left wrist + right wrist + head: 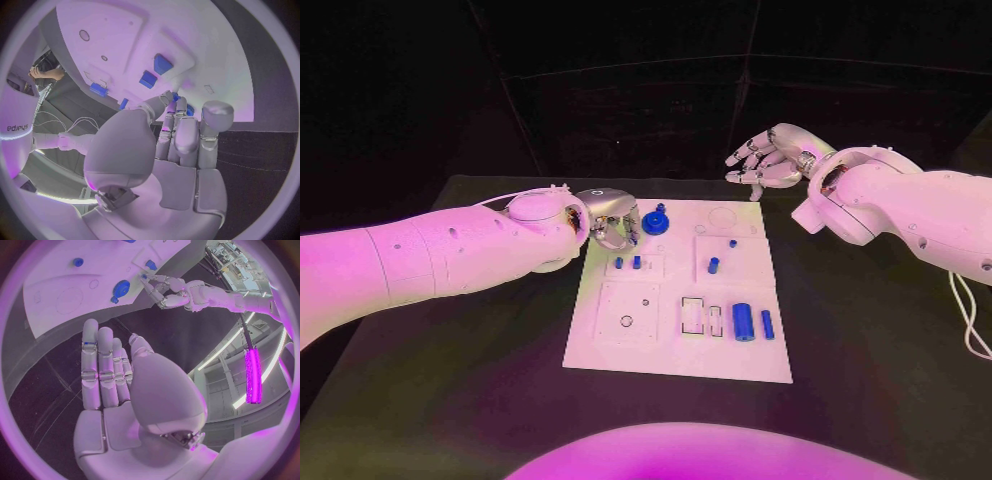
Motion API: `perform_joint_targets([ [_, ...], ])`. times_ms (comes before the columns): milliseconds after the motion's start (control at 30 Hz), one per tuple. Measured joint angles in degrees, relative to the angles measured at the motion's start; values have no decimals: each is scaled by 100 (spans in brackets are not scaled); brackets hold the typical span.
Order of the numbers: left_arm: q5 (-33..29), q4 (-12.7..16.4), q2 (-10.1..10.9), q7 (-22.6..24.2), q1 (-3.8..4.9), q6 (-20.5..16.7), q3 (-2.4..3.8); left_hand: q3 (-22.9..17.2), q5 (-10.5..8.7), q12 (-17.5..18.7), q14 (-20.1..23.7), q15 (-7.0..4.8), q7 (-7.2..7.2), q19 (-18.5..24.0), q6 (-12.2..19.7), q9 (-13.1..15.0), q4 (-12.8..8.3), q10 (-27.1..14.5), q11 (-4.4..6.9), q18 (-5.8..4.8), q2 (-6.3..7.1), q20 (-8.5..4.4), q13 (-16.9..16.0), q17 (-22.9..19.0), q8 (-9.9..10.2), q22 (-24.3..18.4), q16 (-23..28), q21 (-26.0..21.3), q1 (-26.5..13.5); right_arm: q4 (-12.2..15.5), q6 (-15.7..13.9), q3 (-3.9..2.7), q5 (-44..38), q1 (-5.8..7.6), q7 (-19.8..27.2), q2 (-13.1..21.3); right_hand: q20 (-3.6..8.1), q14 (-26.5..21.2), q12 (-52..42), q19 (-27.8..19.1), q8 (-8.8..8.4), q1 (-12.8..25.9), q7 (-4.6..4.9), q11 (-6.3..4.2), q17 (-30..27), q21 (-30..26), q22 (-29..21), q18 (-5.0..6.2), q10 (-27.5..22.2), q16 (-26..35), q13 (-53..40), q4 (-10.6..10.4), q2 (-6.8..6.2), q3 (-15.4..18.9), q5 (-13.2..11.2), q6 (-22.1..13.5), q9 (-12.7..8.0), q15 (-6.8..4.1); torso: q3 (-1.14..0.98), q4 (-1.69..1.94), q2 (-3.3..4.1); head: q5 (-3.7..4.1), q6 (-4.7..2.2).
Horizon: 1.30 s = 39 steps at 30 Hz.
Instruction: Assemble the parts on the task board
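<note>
The left hand [606, 222] was set at the task board [678, 355]'s far-left edge beside the round blue part [655, 221] — whether anything was pinched couldn't be told — while the right hand [769, 155], off the far edge, was held empty w/ fingers loosely apart; a grasp of the small blue peg at the left fingertips was judged to be in hand, the next move needing a firm pinch.

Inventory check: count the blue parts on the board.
7. A round piece at the far edge beside the left hand; a small peg to its right; two pegs mid-left; one peg mid-right; two cylinders near right. The hand may hide others.
</note>
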State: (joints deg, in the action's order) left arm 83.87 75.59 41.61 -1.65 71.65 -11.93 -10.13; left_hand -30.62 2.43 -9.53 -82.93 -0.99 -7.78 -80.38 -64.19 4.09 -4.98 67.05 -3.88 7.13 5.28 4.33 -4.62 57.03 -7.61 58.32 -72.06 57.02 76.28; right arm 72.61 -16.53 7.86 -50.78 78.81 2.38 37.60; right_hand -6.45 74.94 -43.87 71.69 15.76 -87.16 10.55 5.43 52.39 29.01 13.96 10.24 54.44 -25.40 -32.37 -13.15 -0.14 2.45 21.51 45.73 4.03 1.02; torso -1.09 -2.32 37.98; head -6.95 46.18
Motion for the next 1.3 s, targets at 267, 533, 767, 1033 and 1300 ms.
perform_joint_targets([
  [267,-3,-22,-17,-12,2,42,1,-16,0,67,0,0,-13,0,14,-6,16,-1,-1,0,46,0,5,0,28,-13,0,-21,-46,0,0,0,0,0,0,0,0,0,0,0,0,0,0,0,0,0,0,0,0,0,0,0,0,0,0,0,0,0,-1,0,0,1,-4],
  [533,-5,-45,-39,-35,4,60,1,-15,0,89,1,0,-21,0,21,-7,16,-32,-32,0,46,0,11,-11,50,-21,0,-43,-46,2,0,0,0,0,1,2,0,0,0,0,21,0,0,0,0,0,0,0,0,0,10,0,0,0,0,0,0,0,-2,0,1,7,-5],
  [767,-8,-67,-54,-52,4,64,2,-15,0,89,1,-1,-21,0,22,-9,16,-31,-31,0,68,0,16,-17,50,-30,0,-43,-69,4,-1,0,0,0,1,4,0,0,0,0,21,0,0,0,0,0,0,0,0,0,9,0,0,0,0,0,0,0,-1,0,1,9,-9],
  [1033,-9,-88,-67,-65,4,70,1,-31,0,201,1,-1,-29,-20,73,-18,32,-170,-82,-1,106,20,48,-51,113,-66,0,-87,-106,5,-1,0,0,0,2,5,0,0,0,0,21,0,0,0,0,0,0,0,0,0,9,0,0,0,0,0,0,0,-1,0,1,17,-1],
  [1300,-9,-95,-72,-73,2,90,-1,-47,0,274,0,41,-70,-1,115,-17,48,-267,-123,-1,148,39,70,-96,161,-99,23,-128,-148,5,-1,0,1,0,3,6,0,0,0,0,21,0,0,0,0,0,0,0,0,0,9,0,0,0,0,0,0,0,2,1,1,24,7],
])
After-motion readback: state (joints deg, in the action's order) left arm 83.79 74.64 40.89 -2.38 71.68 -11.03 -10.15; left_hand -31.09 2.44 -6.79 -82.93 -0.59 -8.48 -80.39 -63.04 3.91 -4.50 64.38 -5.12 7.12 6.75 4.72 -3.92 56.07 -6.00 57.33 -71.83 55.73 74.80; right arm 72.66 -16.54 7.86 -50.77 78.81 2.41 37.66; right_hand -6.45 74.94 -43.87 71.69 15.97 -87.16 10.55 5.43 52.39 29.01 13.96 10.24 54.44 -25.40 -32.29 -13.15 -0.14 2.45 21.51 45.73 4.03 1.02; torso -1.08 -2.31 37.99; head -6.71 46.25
